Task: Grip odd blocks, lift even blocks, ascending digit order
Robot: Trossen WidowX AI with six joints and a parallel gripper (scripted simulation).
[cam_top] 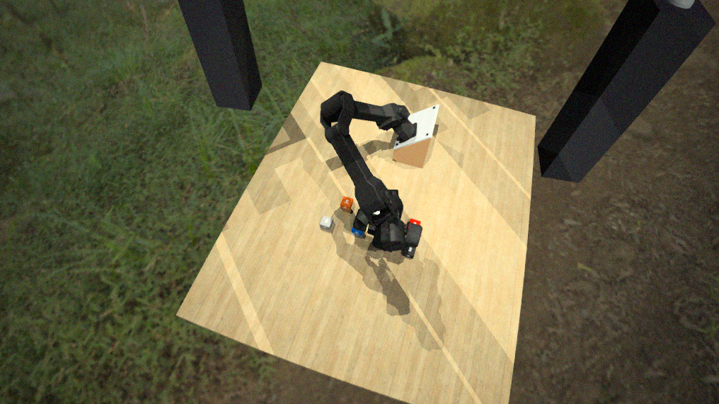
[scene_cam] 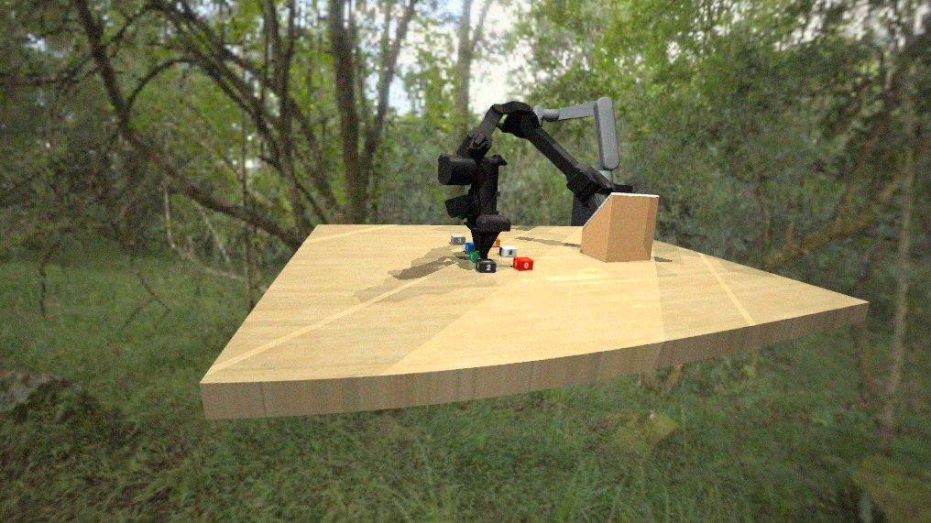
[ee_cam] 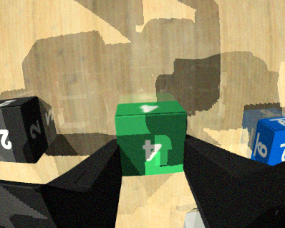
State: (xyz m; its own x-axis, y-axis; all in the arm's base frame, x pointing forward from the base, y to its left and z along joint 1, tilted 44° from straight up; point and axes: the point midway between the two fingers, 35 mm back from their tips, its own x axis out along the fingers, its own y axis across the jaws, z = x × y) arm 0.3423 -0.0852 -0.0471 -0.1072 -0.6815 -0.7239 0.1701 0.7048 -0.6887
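My gripper (scene_cam: 485, 256) (ee_cam: 150, 145) points down, its fingers shut against both sides of the green block (scene_cam: 474, 256) (ee_cam: 152, 125), which shows a 4. I cannot tell whether the block is raised. The top view hides it. The black block (cam_top: 407, 253) (scene_cam: 486, 266) (ee_cam: 16, 133) shows a 2. The blue block (cam_top: 357, 232) (scene_cam: 469, 248) (ee_cam: 277, 140) shows an underlined 6, inverted in the wrist view. The red block (cam_top: 415, 222) (scene_cam: 522, 264) seems to show 0. The grey block (cam_top: 326, 223) (scene_cam: 457, 240), orange block (cam_top: 346, 204) (scene_cam: 497, 243) and white block (scene_cam: 508, 252) have digits too small to read surely.
The wooden table (cam_top: 339, 315) (scene_cam: 549, 304) carries the blocks. A brown wedge-shaped stand (cam_top: 412, 153) (scene_cam: 621, 232) with a sloping white top is at the arm's base. The black and blue blocks stand on either side of the fingers. Two dark pillars (cam_top: 220, 33) (cam_top: 610, 97) stand beyond the table.
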